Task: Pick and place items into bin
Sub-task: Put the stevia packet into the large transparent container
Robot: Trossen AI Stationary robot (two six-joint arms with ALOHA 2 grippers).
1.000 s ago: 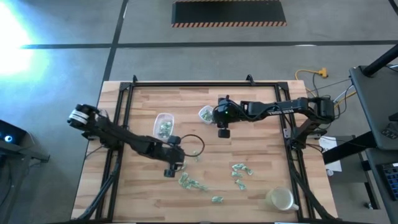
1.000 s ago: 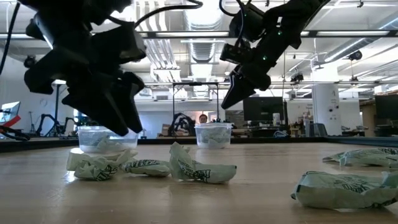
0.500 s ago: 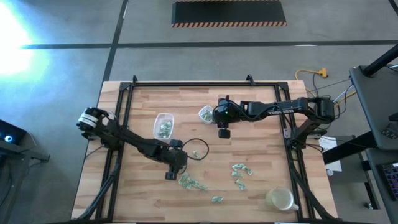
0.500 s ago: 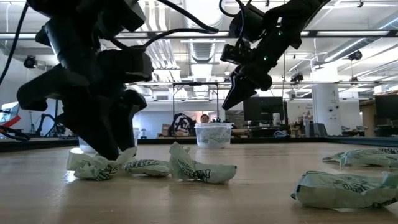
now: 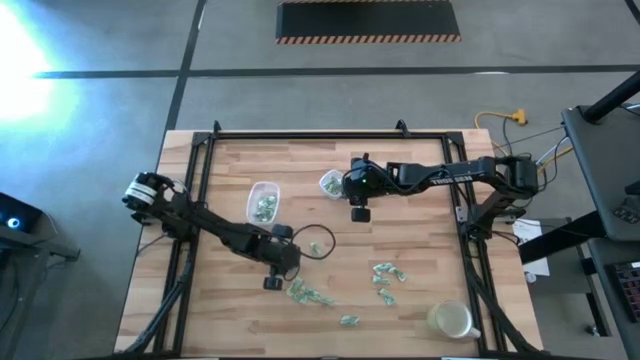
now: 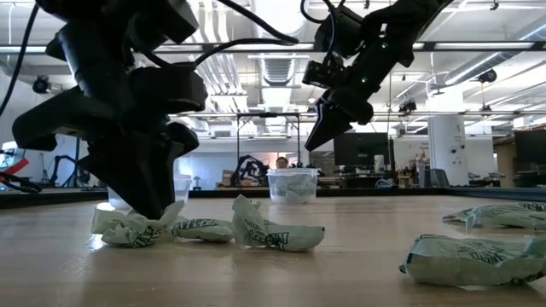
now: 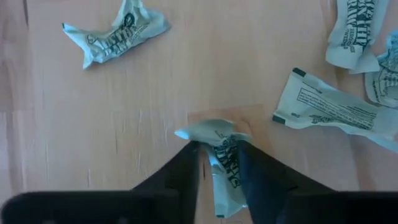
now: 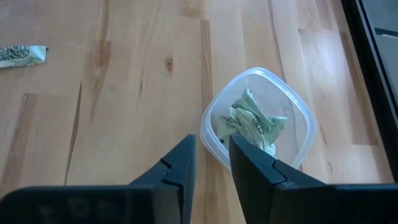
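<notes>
Your left gripper (image 7: 216, 163) is pinching one packet (image 7: 219, 152) on the table, beside the loose packets (image 5: 310, 294). Lift straight, then carry to the left bin (image 5: 263, 200). Right gripper (image 8: 211, 163), narrowly parted and empty, hovers by the right bin (image 8: 292, 118).

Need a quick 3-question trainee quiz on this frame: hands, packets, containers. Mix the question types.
1. True or false: the left hand has its fingers closed on a green-and-white packet lying on the wooden table.
2. Multiple choice: the right hand is (A) gripping a packet, (B) hanging empty above a clear container that has packets in it, (C) resting on the table.
3. Short answer: how many clear containers with packets inside show in the high view?

Key: 1 true. 2 B. 3 two, one nearer the left arm, one beside the right hand.
</notes>
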